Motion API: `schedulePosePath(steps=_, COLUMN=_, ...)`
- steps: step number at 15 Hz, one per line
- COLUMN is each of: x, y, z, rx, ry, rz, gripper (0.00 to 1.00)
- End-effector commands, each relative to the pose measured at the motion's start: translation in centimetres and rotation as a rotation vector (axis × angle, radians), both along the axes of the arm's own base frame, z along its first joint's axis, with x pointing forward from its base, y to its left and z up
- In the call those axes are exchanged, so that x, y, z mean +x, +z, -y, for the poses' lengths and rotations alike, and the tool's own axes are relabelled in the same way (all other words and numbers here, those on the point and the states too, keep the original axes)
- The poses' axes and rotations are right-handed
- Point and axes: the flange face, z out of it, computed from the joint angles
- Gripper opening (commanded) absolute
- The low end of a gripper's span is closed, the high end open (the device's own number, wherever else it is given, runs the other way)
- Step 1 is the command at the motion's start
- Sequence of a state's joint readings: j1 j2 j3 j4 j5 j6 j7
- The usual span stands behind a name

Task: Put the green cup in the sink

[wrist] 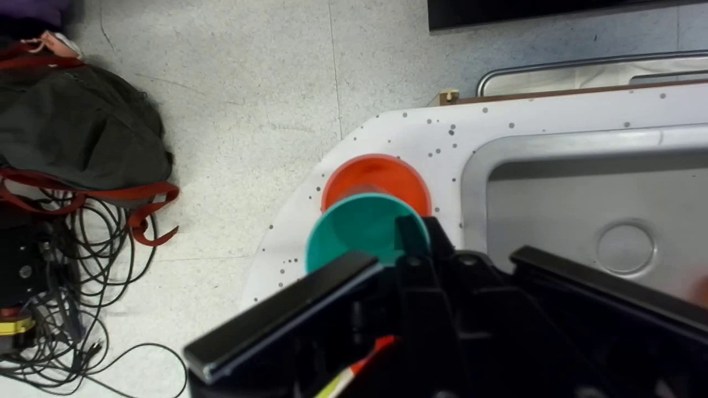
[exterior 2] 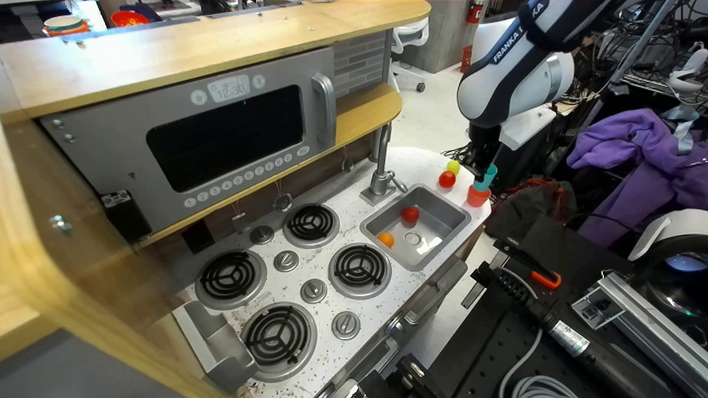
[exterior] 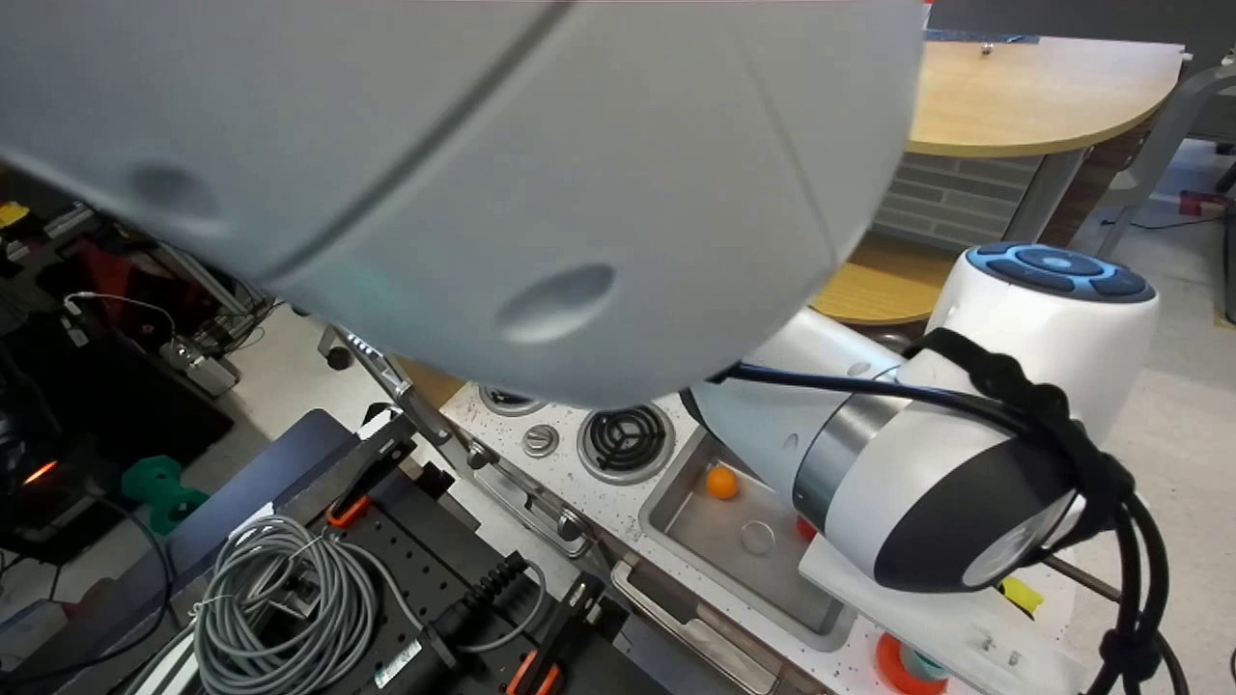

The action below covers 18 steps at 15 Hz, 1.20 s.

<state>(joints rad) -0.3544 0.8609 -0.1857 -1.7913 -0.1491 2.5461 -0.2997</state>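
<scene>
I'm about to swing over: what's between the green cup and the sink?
The wrist view shows one finger of the tool, then a strip of speckled white counter, between the green cup and the sink.

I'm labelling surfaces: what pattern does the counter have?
The counter is white with grey specks, clearest in the wrist view.

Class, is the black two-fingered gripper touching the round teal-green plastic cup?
Touching: the wrist view shows the gripper pinching the cup, one finger inside.
</scene>
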Motion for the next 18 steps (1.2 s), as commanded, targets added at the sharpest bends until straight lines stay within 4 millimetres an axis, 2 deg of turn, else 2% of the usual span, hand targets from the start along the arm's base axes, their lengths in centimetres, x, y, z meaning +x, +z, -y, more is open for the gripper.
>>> schedulePosePath(steps=1, x=-0.6, y=4.7, z=-0.9, rx=0.009, ry=-0.038, rz=0.079, gripper=0.01)
schedulePosePath(steps=5, x=-0.2, y=7.6, z=-2.2, rx=0.049, ry=-0.044, rz=0.126, gripper=0.01)
schedulePosePath(steps=8, x=0.5, y=7.0, z=-5.0, rx=0.082, ry=0.014, rz=0.147, gripper=0.01)
schedulePosePath(steps=10, x=1.0, y=5.8, z=-7.2, rx=0.092, ry=0.063, rz=0.158, gripper=0.01)
schedulePosePath(steps=18, x=4.0, y=-1.7, z=-17.0, rx=0.086, ry=0.173, rz=0.086, gripper=0.01)
